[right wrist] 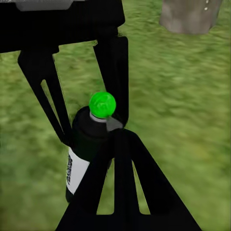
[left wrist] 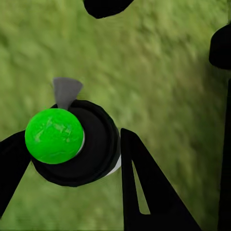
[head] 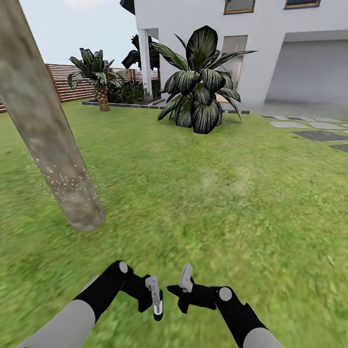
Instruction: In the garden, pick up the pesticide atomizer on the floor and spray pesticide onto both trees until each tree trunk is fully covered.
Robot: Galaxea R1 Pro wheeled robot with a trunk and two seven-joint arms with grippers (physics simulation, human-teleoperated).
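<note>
Your left gripper low and near, fingers closed around the atomizer, your right gripper just beside it, arms angled inward

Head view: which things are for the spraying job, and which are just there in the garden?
For the job:
- tree trunk, speckled with white dots
- pesticide atomizer, green-topped, in the left gripper

Just there:
- short palm
- big dark leafy plant
- white house
- wooden fence
- stone paving

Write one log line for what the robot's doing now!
left gripper: shut on atomizer | right gripper: closed | trunk: speckled with spray | ground: grass
</note>
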